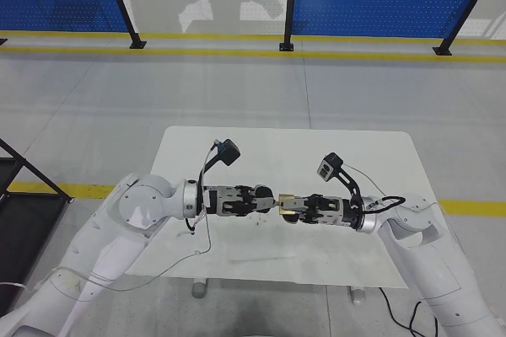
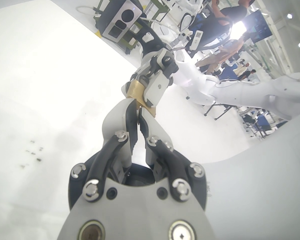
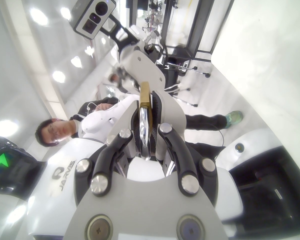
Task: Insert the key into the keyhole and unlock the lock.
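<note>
1. The right gripper (image 3: 150,101) was clamped on the brass padlock (image 3: 145,91). Its two fingers pressed against the padlock's flat sides and stood only as far apart as the body is thick.
2. The padlock's silver shackle (image 3: 145,131) lay back between the right gripper's fingers, towards its wrist, and the brass body stuck out past the fingertips.
3. The left gripper (image 2: 137,109) was pinched almost fully together, with only a narrow slit between its black pads (image 2: 131,123).
4. In that slit, a thin metal edge of the key (image 2: 139,113) showed at the fingertips, held between the pads.
5. The left gripper's fingertips were right up against the free end of the padlock, opposite the shackle. The pictures did not show whether the key's blade sat in the keyhole or how deep it went.
6. In the top view the two arms came in from opposite sides and met tip to tip, nearly in one line, with the padlock between them.
7. The padlock was held in the air over the middle of the white table (image 1: 236,152), towards its near edge, and did not rest on it.
</note>
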You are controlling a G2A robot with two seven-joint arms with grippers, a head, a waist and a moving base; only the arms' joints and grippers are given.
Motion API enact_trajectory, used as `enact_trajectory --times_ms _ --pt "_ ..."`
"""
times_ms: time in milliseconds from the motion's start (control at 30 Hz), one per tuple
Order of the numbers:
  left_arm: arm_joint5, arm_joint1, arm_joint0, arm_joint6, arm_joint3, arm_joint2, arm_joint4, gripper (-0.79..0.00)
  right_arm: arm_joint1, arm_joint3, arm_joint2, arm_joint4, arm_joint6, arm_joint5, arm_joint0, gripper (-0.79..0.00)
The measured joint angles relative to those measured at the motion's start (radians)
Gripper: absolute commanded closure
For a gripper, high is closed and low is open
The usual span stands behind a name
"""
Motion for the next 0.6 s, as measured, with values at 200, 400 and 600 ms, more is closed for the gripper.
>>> enact_trajectory --times_ms 200,400,600 --pt "-0.027 -0.002 0.001 -0.003 -0.004 0.001 0.022 0.0 0.0 0.0 0.0 0.0 0.0 0.0 0.0 0.0" --pt "-0.06 -0.005 -0.005 0.001 -0.011 0.007 0.083 0.0 0.0 0.0 0.0 0.0 0.0 0.0 0.0 0.0" --pt "-0.093 -0.006 -0.006 0.022 -0.036 0.009 0.184 0.0 0.0 0.0 0.0 0.0 0.0 0.0 0.0 0.0"
